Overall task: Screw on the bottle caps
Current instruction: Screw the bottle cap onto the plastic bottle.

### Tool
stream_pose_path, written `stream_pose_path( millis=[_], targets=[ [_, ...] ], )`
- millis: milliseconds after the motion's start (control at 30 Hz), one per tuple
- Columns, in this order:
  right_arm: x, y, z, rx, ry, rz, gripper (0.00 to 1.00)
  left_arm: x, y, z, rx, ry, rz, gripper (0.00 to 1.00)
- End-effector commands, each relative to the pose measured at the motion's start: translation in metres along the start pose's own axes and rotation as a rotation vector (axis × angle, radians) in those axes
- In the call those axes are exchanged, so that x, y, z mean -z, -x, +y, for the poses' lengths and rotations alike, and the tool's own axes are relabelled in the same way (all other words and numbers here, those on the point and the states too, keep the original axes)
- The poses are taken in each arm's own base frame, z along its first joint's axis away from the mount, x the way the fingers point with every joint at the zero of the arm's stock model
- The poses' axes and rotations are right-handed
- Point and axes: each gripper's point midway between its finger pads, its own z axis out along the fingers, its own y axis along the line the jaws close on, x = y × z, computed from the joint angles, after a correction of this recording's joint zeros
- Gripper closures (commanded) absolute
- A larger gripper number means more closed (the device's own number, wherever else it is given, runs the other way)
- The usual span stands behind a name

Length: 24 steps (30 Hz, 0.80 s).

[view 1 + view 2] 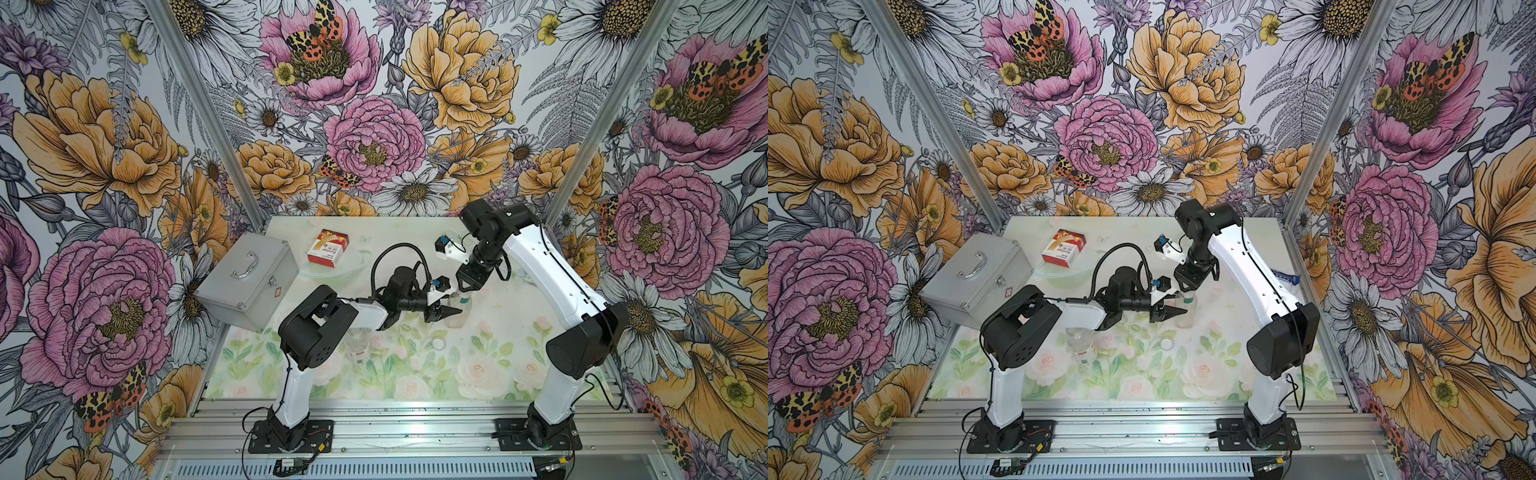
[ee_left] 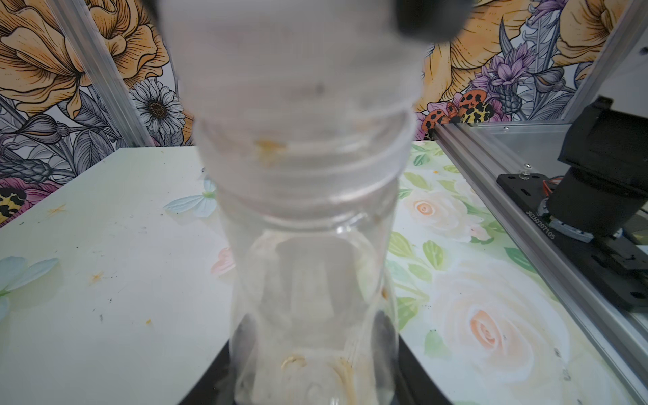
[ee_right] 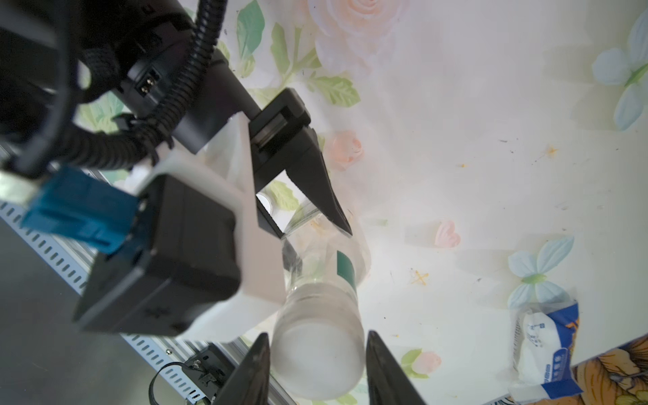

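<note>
Where the two arms meet near the middle of both top views, the green-labelled bottle (image 1: 458, 312) stands upright on the surface (image 1: 515, 332); it is clear plastic with a white-and-green label. A white cap (image 3: 317, 350) sits on its neck. In the left wrist view this cap is a pale blur at the top centre of the frame, and the neck's threads show bare beneath it, so it is not wound down. The right gripper (image 3: 319, 336) comes at the bottle from above and is closing on that cap: at the bottom centre of the right wrist view its two dark fingers flank the cap's sides. The left gripper (image 1: 449, 314) reaches in from the left of the frame and clasps the bottle's body lower down, with one finger on either side.

Below the held bottle and slightly to its left in both top views, a second cap (image 1: 438, 343) lies loose on the surface, apart from both grippers. Further left, a second bottle (image 1: 358, 348) with a red-and-white label is partly hidden under the left arm's elbow.

A silver metal case (image 1: 247, 286) with a handle sits at the centre left of the surface. A red-and-white box (image 1: 328, 248) lies above and to the right of it, near the back edge. A blue-and-white packet (image 3: 543, 347) lies at the lower right of the right wrist view.
</note>
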Motion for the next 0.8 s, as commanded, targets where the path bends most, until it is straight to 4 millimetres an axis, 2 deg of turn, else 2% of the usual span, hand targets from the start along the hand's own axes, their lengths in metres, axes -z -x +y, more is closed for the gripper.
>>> stream_pose_path(
  millis=[0, 67, 233, 400, 600, 767],
  targets=[
    [-0.004, 0.008, -0.004, -0.021, -0.003, -0.020, 0.60, 0.006, 0.025, -0.006, -0.055, -0.015, -0.048, 0.56],
    [-0.004, 0.010, -0.007, -0.057, -0.017, -0.031, 0.67, 0.006, 0.026, -0.003, -0.050, 0.004, -0.045, 0.56],
    [-0.011, 0.007, -0.004, -0.162, -0.019, -0.040, 0.70, 0.008, 0.031, 0.006, -0.037, 0.052, -0.048, 0.56],
    [-0.015, 0.001, 0.007, -0.238, 0.007, -0.077, 0.68, 0.015, 0.044, 0.016, -0.016, 0.087, -0.101, 0.56],
    [-0.021, -0.003, 0.002, -0.388, -0.030, -0.110, 0.68, 0.019, 0.057, 0.018, -0.019, 0.118, -0.152, 0.57],
    [-0.009, 0.002, -0.003, -0.567, -0.065, -0.183, 0.68, 0.019, 0.058, 0.022, -0.022, 0.151, -0.150, 0.58]
  ],
)
